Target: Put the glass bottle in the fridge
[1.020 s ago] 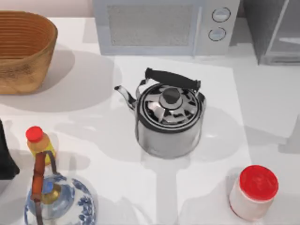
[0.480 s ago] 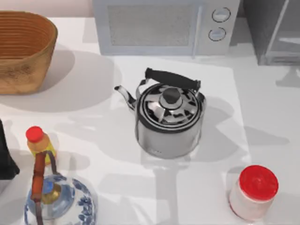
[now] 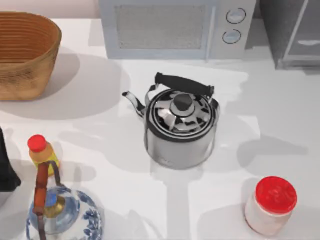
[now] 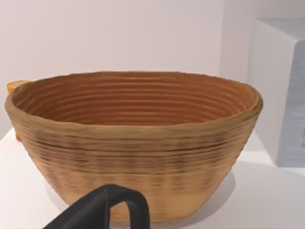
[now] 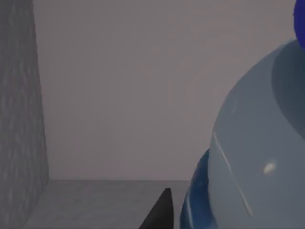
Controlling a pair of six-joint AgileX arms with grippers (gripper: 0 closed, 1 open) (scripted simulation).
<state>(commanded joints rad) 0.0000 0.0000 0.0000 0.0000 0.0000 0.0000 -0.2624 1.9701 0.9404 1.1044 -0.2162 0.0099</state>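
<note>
Inside the grey box-like fridge [image 5: 28, 119], my right hand [image 5: 164, 210] holds the deep-blue translucent glass bottle [image 5: 252, 157]; grip state unclear.

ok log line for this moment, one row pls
task: bottle to fridge | right gripper: inside grey fridge, glass bottle close against it | left gripper: parked facing wicker basket | kettle: mid-table
</note>
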